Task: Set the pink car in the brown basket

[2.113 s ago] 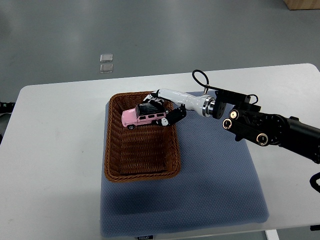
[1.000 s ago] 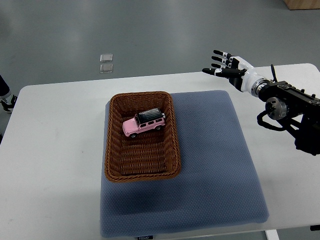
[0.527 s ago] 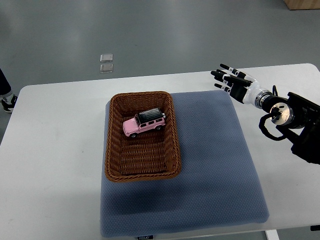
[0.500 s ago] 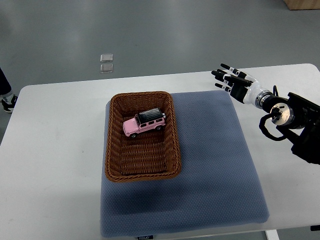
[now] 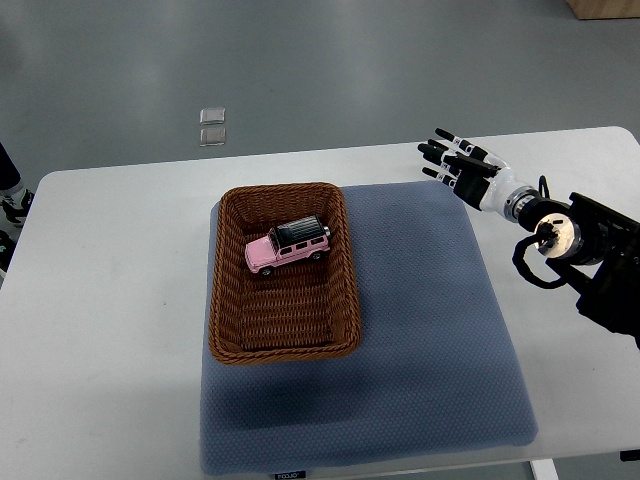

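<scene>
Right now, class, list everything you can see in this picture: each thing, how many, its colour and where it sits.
pink car: one, pink with a black roof, lying inside the basket, far half
brown basket: one, brown wicker, on the mat's left part
mat: one, blue-grey, on the table
table: one, white
small squares: two, pale, on the grey floor beyond the table
right hand: one, white and black, fingers spread, empty, above the mat's far right corner

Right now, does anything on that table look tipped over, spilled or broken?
Nothing stands out. The pink car sits on its wheels inside the brown basket, angled a little across it. The basket lies flat on the blue mat. The right robot hand hovers open, holding nothing.
</scene>
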